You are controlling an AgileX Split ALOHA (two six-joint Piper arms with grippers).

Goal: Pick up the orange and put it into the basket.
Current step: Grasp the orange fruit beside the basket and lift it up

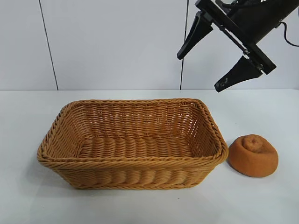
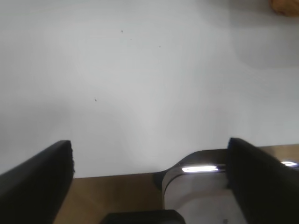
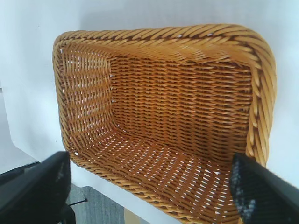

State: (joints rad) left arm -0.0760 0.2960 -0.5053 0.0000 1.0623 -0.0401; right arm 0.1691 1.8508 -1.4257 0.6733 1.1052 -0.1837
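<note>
The orange (image 1: 252,156), a squashed orange-brown lump with a puckered knob on top, lies on the white table just right of the basket (image 1: 131,161). The wicker basket holds nothing; the right wrist view looks down into it, braided rim (image 3: 163,35) included. My right gripper (image 1: 198,73) hangs open high above the basket's back right corner, well above and behind the orange. Nothing sits between its fingers (image 3: 152,186). My left gripper (image 2: 150,154) is out of the exterior view. It stands open over bare table near the table's edge, holding nothing.
The white table (image 1: 261,200) has free room in front of and to the right of the orange. A pale panelled wall stands behind. The left wrist view shows the table edge with a grey metal part (image 2: 196,191) below it and an orange-tan sliver (image 2: 286,5) far off.
</note>
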